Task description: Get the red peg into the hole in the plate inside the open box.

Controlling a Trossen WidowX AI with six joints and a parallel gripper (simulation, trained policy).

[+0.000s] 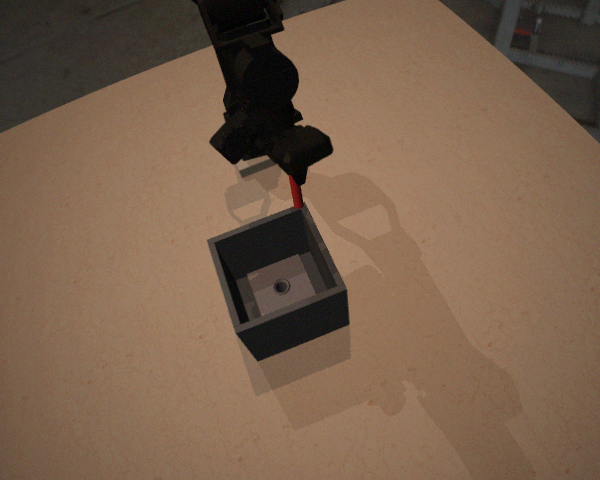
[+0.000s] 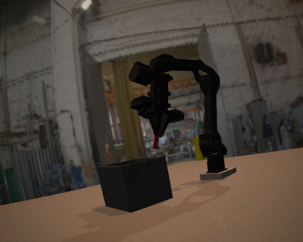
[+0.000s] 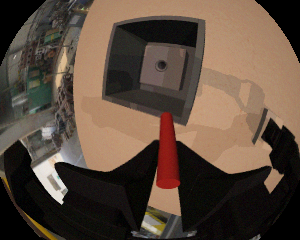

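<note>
My gripper (image 1: 296, 178) (image 2: 158, 134) (image 3: 166, 144) is shut on the red peg (image 1: 296, 193) (image 2: 155, 142) (image 3: 168, 162). The peg sticks out below the fingertips, slightly tilted in the exterior view, with its lower end above the level of the box rim. The dark open box (image 1: 303, 330) (image 2: 146, 184) (image 3: 110, 65) stands on the table. In the wrist view the peg's far end shows at the box's near wall, not over the hole. The pale plate (image 1: 299, 271) (image 3: 175, 75) lies at the box bottom, with its round hole (image 1: 281, 286) (image 3: 161, 65) empty.
The four box walls rise around the plate. The arm's base plate (image 1: 259, 168) (image 2: 211, 176) sits on the table (image 1: 109, 310) (image 2: 224, 208) (image 3: 240, 40) behind the box. Shadows of the arm and box fall across the table.
</note>
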